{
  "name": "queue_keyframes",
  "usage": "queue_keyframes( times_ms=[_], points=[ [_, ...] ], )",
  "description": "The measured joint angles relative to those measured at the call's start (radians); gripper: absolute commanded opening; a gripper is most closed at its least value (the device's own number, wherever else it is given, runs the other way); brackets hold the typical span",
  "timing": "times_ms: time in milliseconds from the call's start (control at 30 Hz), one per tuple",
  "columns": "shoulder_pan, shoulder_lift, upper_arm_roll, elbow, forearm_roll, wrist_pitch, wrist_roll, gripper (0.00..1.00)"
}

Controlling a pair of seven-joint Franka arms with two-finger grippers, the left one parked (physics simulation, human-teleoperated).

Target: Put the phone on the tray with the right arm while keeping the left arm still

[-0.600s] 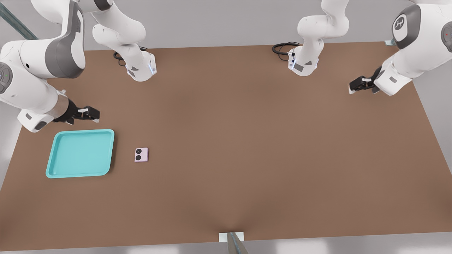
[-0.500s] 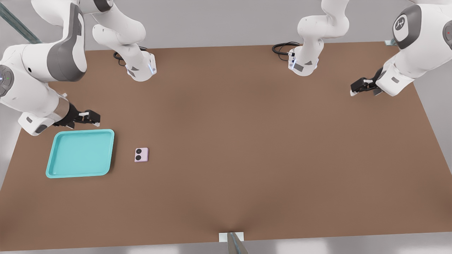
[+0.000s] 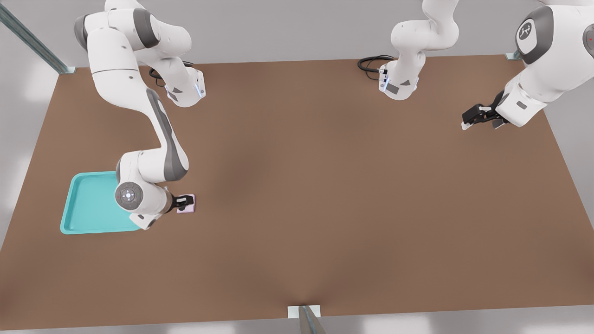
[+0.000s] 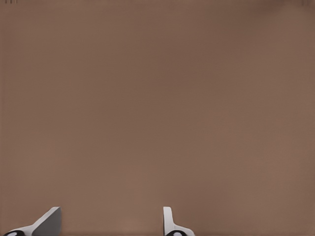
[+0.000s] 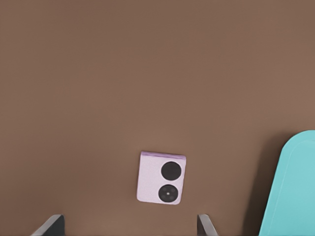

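Observation:
The pale pink phone (image 3: 190, 209) lies flat on the brown table, just to the front view's right of the turquoise tray (image 3: 88, 204), its two black lenses facing up. My right gripper (image 3: 185, 201) hovers directly over it and hides most of it in the front view. In the right wrist view the phone (image 5: 161, 178) rests untouched on the table, and my gripper (image 5: 128, 227) is open, its fingertips (image 5: 51, 225) spread far wider than the phone. A corner of the tray (image 5: 293, 187) shows beside it. The arm's wrist covers the tray's near right part in the front view.
The parked left arm (image 3: 533, 60) hangs over the table's far right side, its gripper (image 3: 478, 116) above the surface. Both arm bases (image 3: 185, 90) (image 3: 399, 83) and a black cable (image 3: 371, 62) sit at the back edge. A metal post (image 3: 308, 320) stands at the front edge.
The right arm has swung from behind the tray's far left corner across to above the phone, its gripper still well above it. Phone and tray have not moved.

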Motion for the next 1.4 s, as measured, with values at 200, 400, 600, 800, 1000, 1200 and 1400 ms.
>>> queue_keyframes(
  times_ms=[200, 400, 600, 800, 1000, 1200, 1400],
  points=[
    [-0.017, 0.062, 0.000, -0.104, 0.002, 0.217, 0.016, 1.00],
    [-0.038, 0.149, 0.000, -0.131, 0.002, 0.386, 0.028, 1.00],
    [-0.037, 0.124, 0.003, -0.191, 0.002, 0.471, 0.037, 1.00],
    [-0.037, 0.092, 0.003, -0.259, 0.003, 0.503, 0.044, 1.00],
    [-0.037, 0.071, 0.011, -0.309, 0.004, 0.516, 0.049, 1.00],
    [-0.042, 0.068, 0.015, -0.337, 0.004, 0.521, 0.053, 1.00],
    [-0.051, 0.078, 0.015, -0.344, 0.004, 0.530, 0.055, 1.00]
  ],
)
